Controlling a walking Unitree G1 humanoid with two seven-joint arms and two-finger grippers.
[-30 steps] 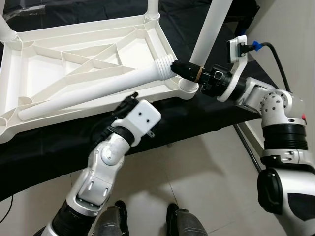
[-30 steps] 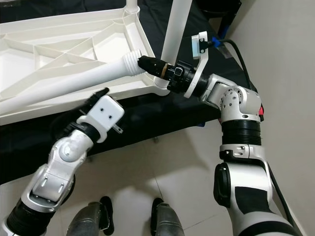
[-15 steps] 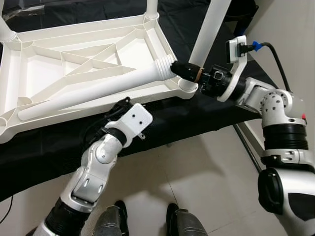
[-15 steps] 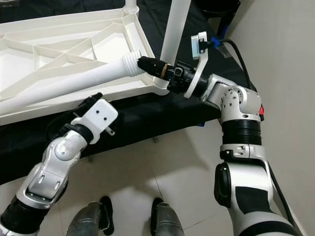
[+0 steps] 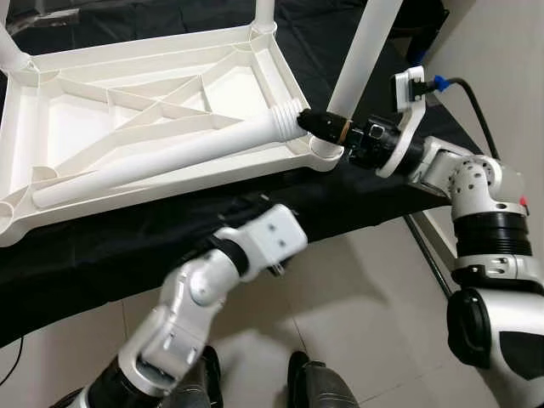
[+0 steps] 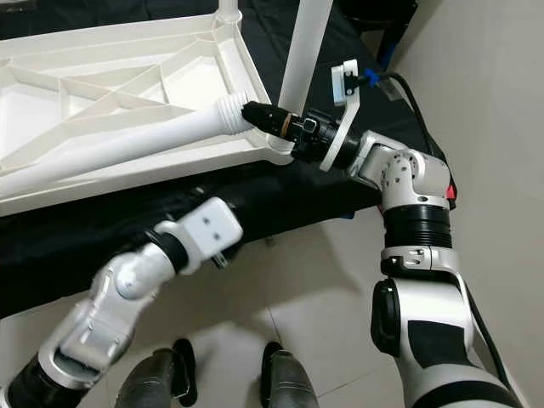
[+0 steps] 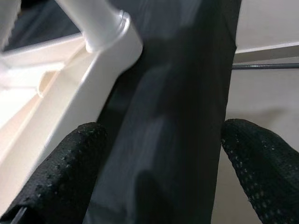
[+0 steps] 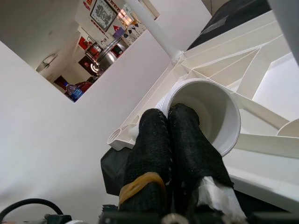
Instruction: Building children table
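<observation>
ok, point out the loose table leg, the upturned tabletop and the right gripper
loose table leg (image 5: 170,155), left eye view, mid shaft.
upturned tabletop (image 5: 136,47), left eye view, far rim.
right gripper (image 5: 308,121), left eye view, fingertips at the leg's threaded end.

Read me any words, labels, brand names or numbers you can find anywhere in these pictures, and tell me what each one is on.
No text can be read.
Far-off wall signs beyond the loose table leg: coloured marks, too small and blurred to read.
Upturned white tabletop, black cloth, both arms: no print visible.

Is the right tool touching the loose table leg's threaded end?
Touching. The right wrist view shows the right tool, fingers shut together, with one tip inside and the other outside the open mouth of the loose table leg.
</observation>
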